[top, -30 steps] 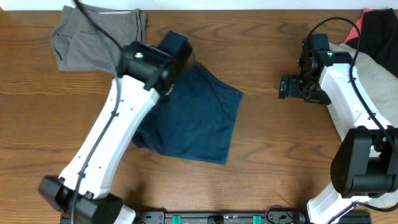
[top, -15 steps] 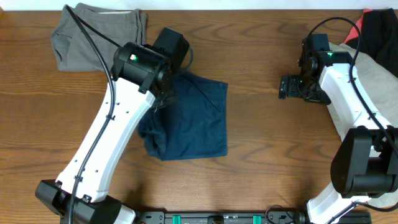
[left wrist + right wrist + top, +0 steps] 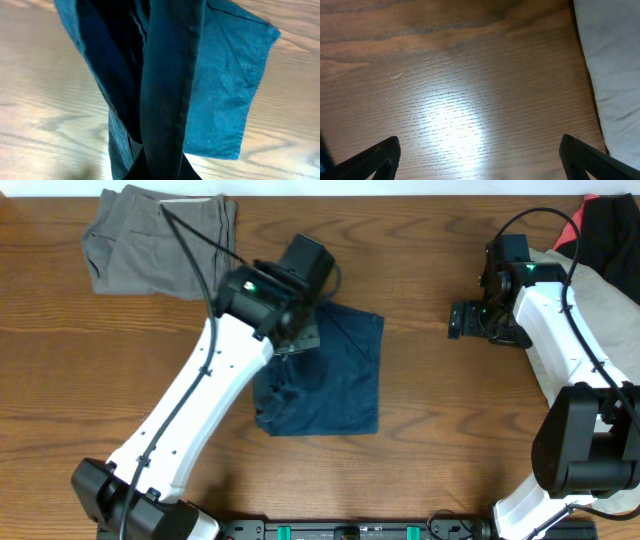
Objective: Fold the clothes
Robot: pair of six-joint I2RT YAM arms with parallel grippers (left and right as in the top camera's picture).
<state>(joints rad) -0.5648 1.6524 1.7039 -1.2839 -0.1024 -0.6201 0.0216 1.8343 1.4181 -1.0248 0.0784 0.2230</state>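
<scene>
The dark blue shorts (image 3: pixel 335 385) lie doubled over in the middle of the table. My left gripper (image 3: pixel 300 330) is shut on their upper left edge and holds it lifted. In the left wrist view a dark band of the blue shorts (image 3: pixel 170 100) runs up from the shut left gripper (image 3: pixel 160 172), with a lighter blue panel (image 3: pixel 225 90) spread on the wood behind. My right gripper (image 3: pixel 462 320) hovers open over bare wood at the right, apart from the shorts. Only its two black fingertips (image 3: pixel 375 157) show in the right wrist view, with nothing between them.
Grey shorts (image 3: pixel 150 240) sit folded at the back left. Beige shorts (image 3: pixel 610 300) lie under the right arm at the right edge, also seen as pale cloth (image 3: pixel 615 75). A black-and-coral garment (image 3: pixel 605 230) lies at the back right corner.
My left gripper has carried the held edge of the blue shorts to the right, and the cloth has gone from partly doubled over to bunched narrower and shifted right. The right arm has not moved.
</scene>
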